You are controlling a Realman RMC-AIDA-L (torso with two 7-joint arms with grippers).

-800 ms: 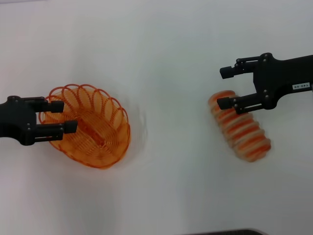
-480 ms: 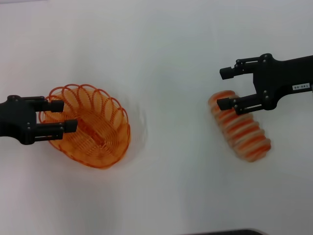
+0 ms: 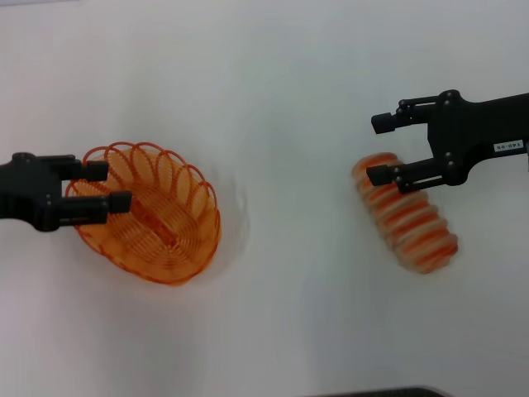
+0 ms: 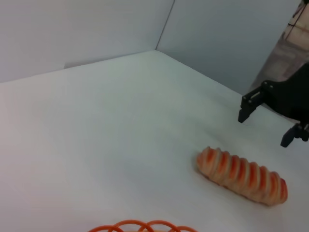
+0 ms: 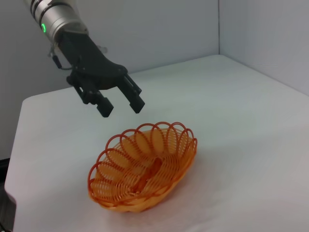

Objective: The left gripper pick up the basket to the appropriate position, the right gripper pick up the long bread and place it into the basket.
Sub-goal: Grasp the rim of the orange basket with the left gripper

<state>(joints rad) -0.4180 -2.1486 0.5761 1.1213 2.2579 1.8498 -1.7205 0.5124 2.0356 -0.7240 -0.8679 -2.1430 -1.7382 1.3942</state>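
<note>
The orange wire basket [image 3: 157, 223] stands on the white table at the left; it also shows in the right wrist view [image 5: 145, 169], and its rim shows in the left wrist view [image 4: 145, 226]. My left gripper [image 3: 114, 185] is open and empty over the basket's left rim; the right wrist view shows the left gripper [image 5: 123, 108] above the basket and apart from it. The striped long bread [image 3: 409, 223] lies on the table at the right, also in the left wrist view [image 4: 241, 174]. My right gripper [image 3: 374, 150] is open, above the bread's far end and not touching it, as the left wrist view [image 4: 265, 124] shows.
The white table [image 3: 281, 99] stretches between the basket and the bread. Grey walls [image 4: 96, 29] stand behind it, and its edge [image 5: 14, 159] runs near the basket. A dark edge [image 3: 380, 392] shows at the front.
My left gripper has shifted slightly toward the far side over the basket's rim. The right gripper, the bread and the basket have not moved.
</note>
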